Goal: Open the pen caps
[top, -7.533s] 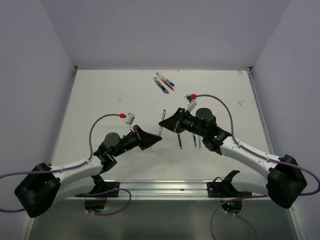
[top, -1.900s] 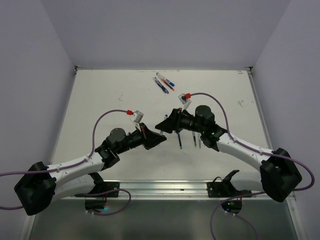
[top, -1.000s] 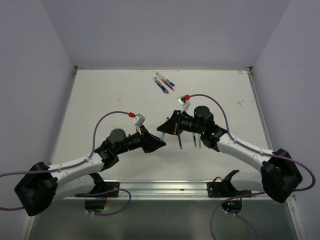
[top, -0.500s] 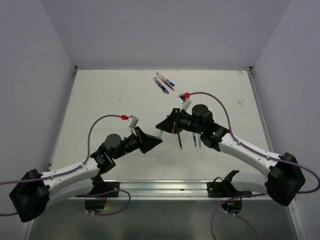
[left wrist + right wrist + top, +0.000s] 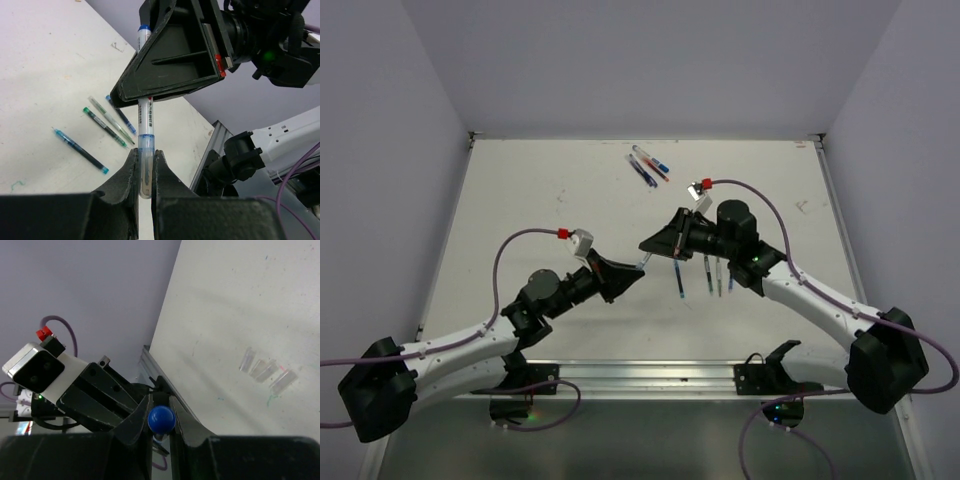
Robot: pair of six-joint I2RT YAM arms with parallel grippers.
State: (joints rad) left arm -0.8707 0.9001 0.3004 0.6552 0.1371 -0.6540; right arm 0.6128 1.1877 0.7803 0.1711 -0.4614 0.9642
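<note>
My left gripper (image 5: 144, 159) is clamped on the pen cap (image 5: 145, 175). My right gripper (image 5: 160, 400) grips the pen (image 5: 145, 112), which runs straight between both grippers, blue end poking past my right fingers.

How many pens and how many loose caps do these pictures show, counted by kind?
Pens lying loose: 8
Pen being held: 1
Loose clear caps: 4
Total: 13
</note>
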